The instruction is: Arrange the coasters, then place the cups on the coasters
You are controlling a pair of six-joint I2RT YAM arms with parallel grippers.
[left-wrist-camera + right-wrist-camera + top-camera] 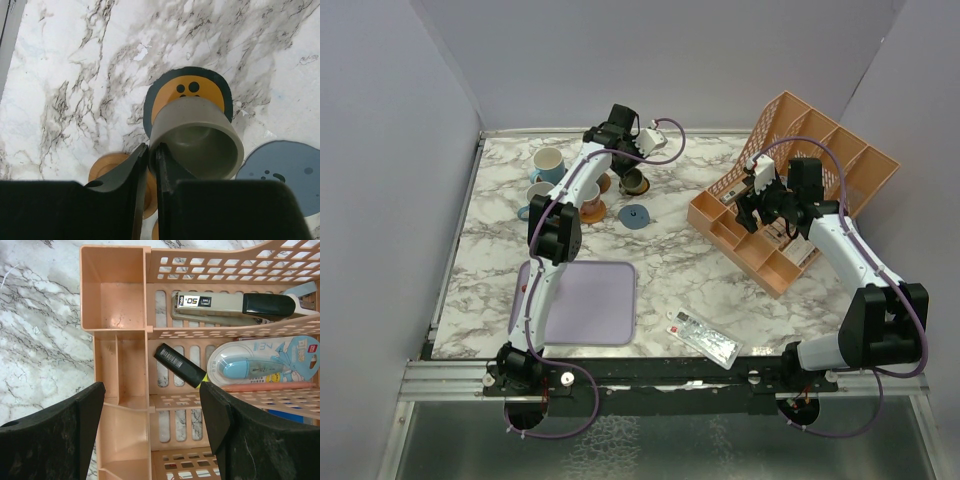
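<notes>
Nearly closed jaws of the left gripper point(151, 150) are seen at the olive-grey cup point(200, 135), grip unclear, over the orange coaster point(187, 87) on the marbled tabletop point(75, 75), enclosed by lavender walls point(670, 60). Jaws of the right gripper point(152, 400) are spread above the organiser point(115, 300).

Far to my left on the surface point(670, 270), cups point(548, 162) cluster. One cup point(197, 137) is over a coaster point(187, 86), with another coaster point(636, 215) just before it. The tray point(590, 302) lies near left. The organiser point(820, 140) is on my right, a stapler point(230, 307) inside it.
</notes>
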